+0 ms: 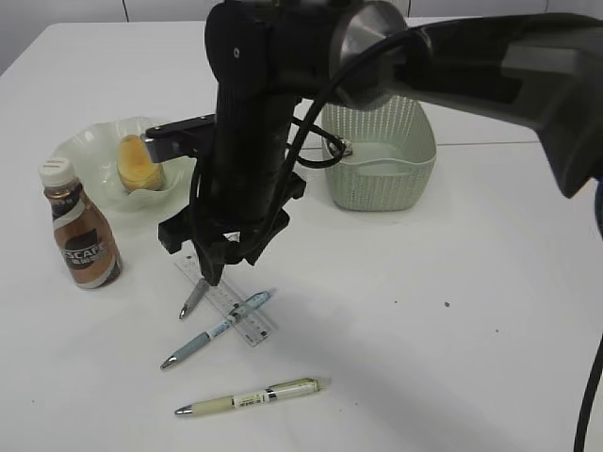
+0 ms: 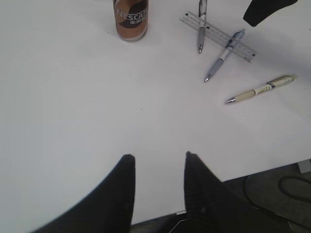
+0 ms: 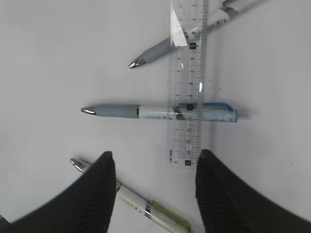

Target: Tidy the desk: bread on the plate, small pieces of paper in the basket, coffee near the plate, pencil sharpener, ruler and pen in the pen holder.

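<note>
We see the right gripper (image 3: 154, 189) hanging open over the ruler (image 3: 187, 87) and crossed pens on the desk (image 1: 452, 311), likely lining up a pick. The left gripper (image 2: 158, 187), also open, waits aside. The bread (image 1: 138, 162) already sits on the plate (image 1: 80, 151), the coffee (image 1: 83, 240) beside it.

The exterior view looks down at a slant across the surface (image 1: 452, 311). The left wrist view faces it from the near edge; the right wrist view looks down close. All share the ruler (image 3: 188, 87).
</note>
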Controlling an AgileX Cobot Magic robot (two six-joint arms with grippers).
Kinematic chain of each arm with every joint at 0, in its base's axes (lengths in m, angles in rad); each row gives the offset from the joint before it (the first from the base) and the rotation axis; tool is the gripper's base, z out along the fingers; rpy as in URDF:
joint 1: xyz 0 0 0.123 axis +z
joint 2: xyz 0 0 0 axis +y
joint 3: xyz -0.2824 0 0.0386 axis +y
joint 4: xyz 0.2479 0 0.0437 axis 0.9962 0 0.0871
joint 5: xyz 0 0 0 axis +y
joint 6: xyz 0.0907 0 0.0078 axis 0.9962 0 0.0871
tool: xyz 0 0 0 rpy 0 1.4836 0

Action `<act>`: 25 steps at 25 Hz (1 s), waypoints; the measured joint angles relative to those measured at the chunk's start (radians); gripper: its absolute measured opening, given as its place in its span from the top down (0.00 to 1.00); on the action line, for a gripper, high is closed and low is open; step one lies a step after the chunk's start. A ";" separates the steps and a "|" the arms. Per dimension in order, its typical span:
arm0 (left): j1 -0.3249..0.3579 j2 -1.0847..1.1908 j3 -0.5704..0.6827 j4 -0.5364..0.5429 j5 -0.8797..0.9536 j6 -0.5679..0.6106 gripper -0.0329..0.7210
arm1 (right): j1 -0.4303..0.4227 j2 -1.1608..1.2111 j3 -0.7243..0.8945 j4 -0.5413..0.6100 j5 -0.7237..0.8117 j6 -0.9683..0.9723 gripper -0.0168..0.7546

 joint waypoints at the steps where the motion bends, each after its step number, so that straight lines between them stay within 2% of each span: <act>1: 0.000 0.000 0.000 0.000 0.000 0.000 0.62 | 0.000 0.005 0.000 -0.011 0.000 0.000 0.47; 6: 0.000 0.000 0.000 -0.001 0.000 0.000 0.62 | 0.000 0.053 0.000 -0.052 -0.023 0.000 0.46; 25: 0.000 0.000 0.000 -0.002 0.000 0.000 0.62 | 0.001 0.059 -0.020 -0.048 -0.240 -0.009 0.43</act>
